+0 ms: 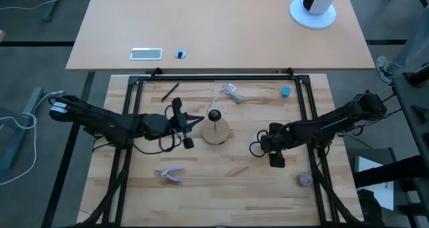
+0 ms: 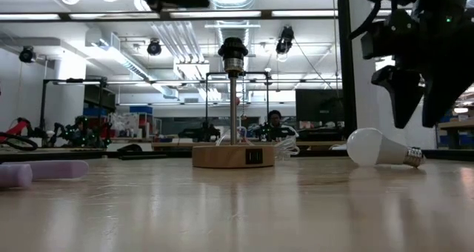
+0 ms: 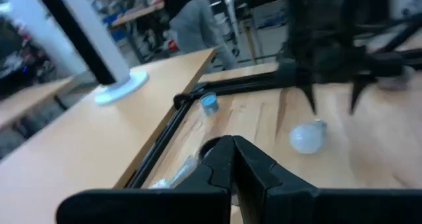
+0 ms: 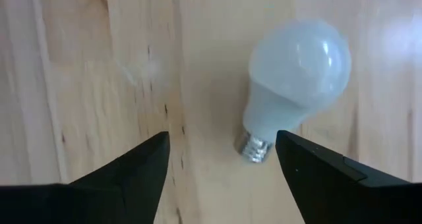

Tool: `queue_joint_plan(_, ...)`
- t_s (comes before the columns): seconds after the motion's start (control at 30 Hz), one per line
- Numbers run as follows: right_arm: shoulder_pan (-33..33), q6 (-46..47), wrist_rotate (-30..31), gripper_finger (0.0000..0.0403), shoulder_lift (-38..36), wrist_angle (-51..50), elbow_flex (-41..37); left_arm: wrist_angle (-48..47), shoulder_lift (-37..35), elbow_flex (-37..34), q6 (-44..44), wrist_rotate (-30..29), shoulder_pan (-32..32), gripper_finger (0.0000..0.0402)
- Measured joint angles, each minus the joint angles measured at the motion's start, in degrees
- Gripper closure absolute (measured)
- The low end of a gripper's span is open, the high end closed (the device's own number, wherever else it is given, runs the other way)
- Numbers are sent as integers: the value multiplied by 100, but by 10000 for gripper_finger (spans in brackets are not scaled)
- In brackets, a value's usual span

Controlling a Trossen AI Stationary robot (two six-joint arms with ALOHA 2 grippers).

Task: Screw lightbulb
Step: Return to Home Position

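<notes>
- Bulb (image 4: 300, 79) is lying on its side on the desk (image 1: 228, 188), loose and apart from the lamp (image 2: 233, 154). The socket (image 2: 233, 50) is standing empty.
- Right claw (image 4: 222, 138) is hanging just above the bulb with its fingers apart, gripping nothing. The bulb's screw base is pointing toward the gap between them.
- Left claw (image 3: 232, 161) is sitting just beside the lamp, fingers together on nothing.
- Risk 1: the bulb is resting on a round globe on a flat top. Any brush from a right finger as that arm lifts away is likely to set it rolling.
- Risk 2: a lift that is not straight up is likely to catch the screw base and spin the bulb round.
- Risk 3: the left claw is working close to the lamp post, so a sideways pull-out could tip or shove the lamp on its wooden base.
- Risk 4: the pliers (image 1: 169, 175), ball (image 1: 305, 180) and bundled lamp cord are lying well clear, so I judge them no hazard.
- Surface: pale wood planks, smooth and slightly glossy, ringed by a black frame (image 1: 214, 77). The frame forms a raised lip that could stop a rolling bulb.
- Beyond the frame a second, plainer desk (image 1: 221, 27) is carrying a white round stand (image 1: 312, 12).
- Room: an open lab with strip lights and ducts overhead and benches of gear at the back. A person (image 2: 275, 120) is sitting far behind the lamp.
</notes>
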Motion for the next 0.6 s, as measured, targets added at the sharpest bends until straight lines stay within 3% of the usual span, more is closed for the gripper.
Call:
queue_joint_plan(0.2,118,-232,902,138,-717,543,-115,-288,-758,-202,432,11,-743,401)
queue_joint_plan(0.3,83,-816,1569,142,-1236,1304,-224,-217,-1319,-595,423,12,-1062,401)
queue_joint_plan(0.37,-64,-1440,1785,146,-1448,2211,-279,381,-1593,-984,472,5,-1089,401)
queue_joint_plan(0.5,-606,-2630,1274,158,-1401,4314,-321,1958,-1631,-1680,1007,112,-791,401)
queue_joint_plan(0.6,-989,-3118,743,168,-1241,5193,-330,1988,-1686,-2020,1146,60,-734,401)
